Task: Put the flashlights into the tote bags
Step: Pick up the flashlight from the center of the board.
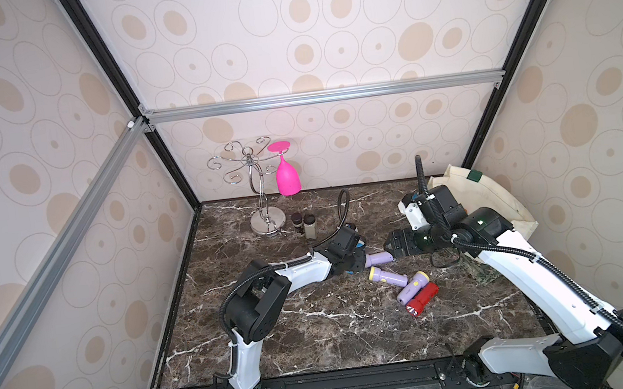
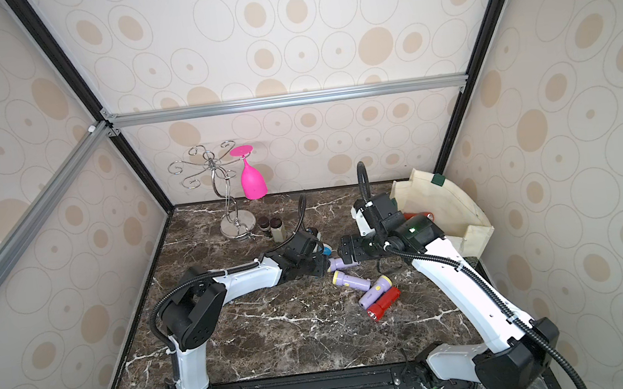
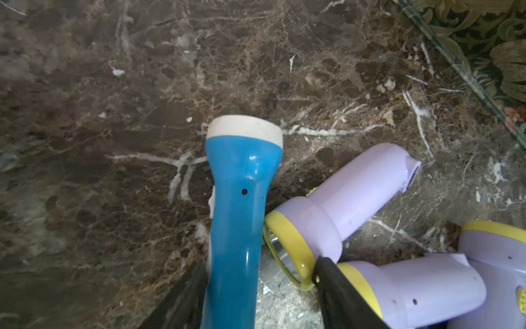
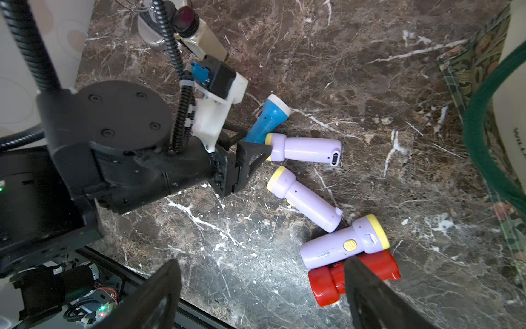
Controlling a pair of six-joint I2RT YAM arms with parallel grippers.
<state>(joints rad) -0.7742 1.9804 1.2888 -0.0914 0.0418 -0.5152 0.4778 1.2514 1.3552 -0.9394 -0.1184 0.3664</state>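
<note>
Progress: partial at best. Tote bag [image 1: 489, 191] stands far right. Red flashlight [image 2: 418, 216] shows at its mouth, apparently inside; rest of interior hidden.

Five lie on table [image 1: 318, 342], clustered centre-right, all to be bagged:
- blue flashlight [image 3: 239, 199]
- three lilac flashlights [image 1: 387, 276]
- second red flashlight [image 1: 423, 298]

Left gripper [image 3: 260, 266]: jaws apart, straddling blue flashlight's handle. One finger against it, gap at other; that finger's tip touches nearest lilac head. Flashlight flat on table.

Right gripper [image 4: 262, 265]: jaws wide apart, empty, above cluster, left of bag.
</note>
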